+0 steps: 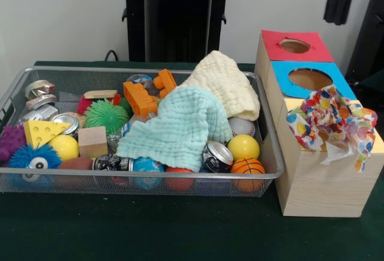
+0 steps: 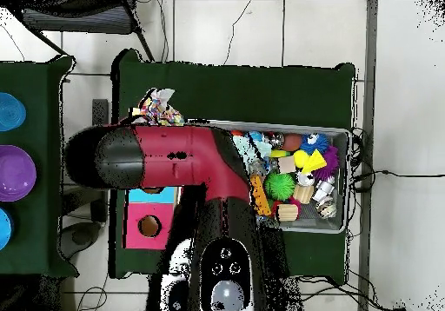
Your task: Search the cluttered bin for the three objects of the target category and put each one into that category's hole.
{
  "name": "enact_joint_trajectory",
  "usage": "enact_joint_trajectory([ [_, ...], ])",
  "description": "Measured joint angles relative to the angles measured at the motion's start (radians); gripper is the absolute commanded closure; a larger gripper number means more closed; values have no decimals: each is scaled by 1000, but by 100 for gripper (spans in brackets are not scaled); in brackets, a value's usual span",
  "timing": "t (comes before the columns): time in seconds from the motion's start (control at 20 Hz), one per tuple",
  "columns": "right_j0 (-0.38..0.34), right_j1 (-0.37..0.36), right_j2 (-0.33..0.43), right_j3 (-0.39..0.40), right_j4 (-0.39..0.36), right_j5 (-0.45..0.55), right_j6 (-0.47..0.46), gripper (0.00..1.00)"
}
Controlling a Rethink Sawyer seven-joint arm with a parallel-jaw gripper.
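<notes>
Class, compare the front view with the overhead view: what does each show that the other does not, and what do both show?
Front view only: the mint waffle cloth and cream waffle cloth draped over the clutter. Overhead view only: the red and black arm spanning the boxes. Both: the silver wire mesh basket, and the spotted crumpled wrapper at the yellow-surrounded hole.

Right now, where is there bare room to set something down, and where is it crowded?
Bare green tabletop runs along the near side of the wire basket and the wooden box. The red-surrounded hole and blue-surrounded hole are open. The basket is packed with toys, cans and two cloths; a spotted wrapper sits on the box's near top.
</notes>
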Motion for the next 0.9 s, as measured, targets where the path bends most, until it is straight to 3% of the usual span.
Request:
enact_joint_trajectory([
  [0.4, -75, -8, 0, 84, -10, -110, 0, 100],
  [0.9, -55, 77, -3, 97, -39, -194, 0, 100],
])
